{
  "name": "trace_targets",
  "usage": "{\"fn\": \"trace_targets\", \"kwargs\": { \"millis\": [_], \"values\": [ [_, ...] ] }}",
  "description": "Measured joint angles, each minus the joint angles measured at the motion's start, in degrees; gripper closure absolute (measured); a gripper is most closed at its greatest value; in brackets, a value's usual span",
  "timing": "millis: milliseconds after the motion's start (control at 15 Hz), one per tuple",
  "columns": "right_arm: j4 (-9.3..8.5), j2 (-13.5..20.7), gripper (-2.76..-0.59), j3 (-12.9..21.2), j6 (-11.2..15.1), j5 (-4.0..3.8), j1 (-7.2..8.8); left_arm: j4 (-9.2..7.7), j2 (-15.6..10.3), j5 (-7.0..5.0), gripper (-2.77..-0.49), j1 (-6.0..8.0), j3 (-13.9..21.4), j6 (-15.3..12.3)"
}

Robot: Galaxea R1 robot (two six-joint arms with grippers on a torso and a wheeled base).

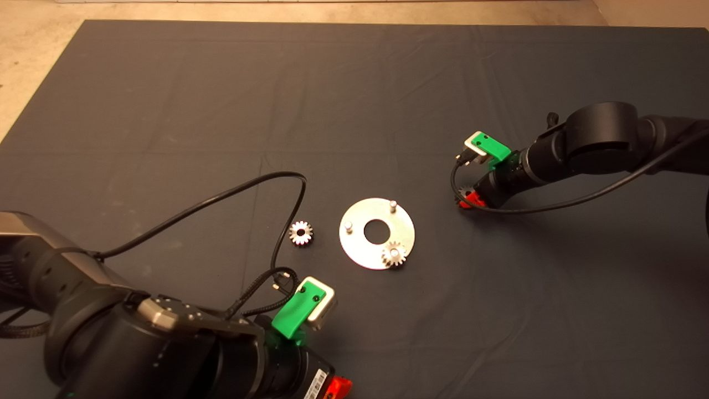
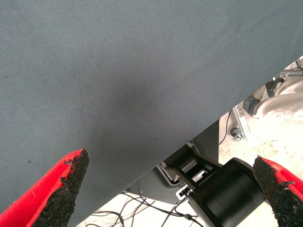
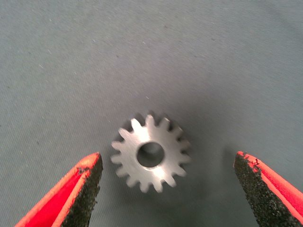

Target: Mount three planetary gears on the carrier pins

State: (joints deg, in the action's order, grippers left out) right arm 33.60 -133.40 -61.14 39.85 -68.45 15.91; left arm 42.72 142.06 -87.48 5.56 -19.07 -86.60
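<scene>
The right gripper [image 3: 165,189], fingers spread, hovers over a loose planetary gear [image 3: 150,152] lying flat on the mat [image 1: 354,100] right of the disc [image 1: 376,233]; an off-centre closing could push it away, while the left gripper [image 2: 170,189] waits spread at the near edge.

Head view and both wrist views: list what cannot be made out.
- Head view: left gripper is cut off by the bottom edge.
- Head view: gear under the right gripper is mostly hidden by its fingers; right wrist view shows that gear whole.
- Left wrist view: mat, and floor and equipment beyond the table's edge; no disc or gears.
</scene>
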Motion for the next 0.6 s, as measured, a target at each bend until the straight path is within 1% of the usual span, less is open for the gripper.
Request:
{"fn": "trace_targets", "kwargs": {
  "millis": [67,133,333,467,600],
  "values": [
    [0.02,-0.12,-2.05,-0.30,0.00,0.96,-0.22,0.00,0.01,0.00,-2.50,0.00,0.00,0.00],
    [0.00,-0.23,-2.05,-0.52,0.00,1.34,-0.48,0.02,0.00,0.00,-2.50,0.00,0.00,0.00],
    [0.00,-0.74,-1.98,-0.83,0.00,1.43,-0.54,0.02,0.00,0.00,-2.50,0.00,0.00,0.00],
    [0.00,-0.76,-1.85,-0.83,-0.05,1.41,-0.69,0.02,0.00,0.00,-2.50,0.00,0.00,0.00],
    [0.00,-0.74,-1.81,-0.85,-0.06,1.41,-0.69,0.02,0.00,0.00,-2.50,0.00,0.00,0.00]
  ]
}}
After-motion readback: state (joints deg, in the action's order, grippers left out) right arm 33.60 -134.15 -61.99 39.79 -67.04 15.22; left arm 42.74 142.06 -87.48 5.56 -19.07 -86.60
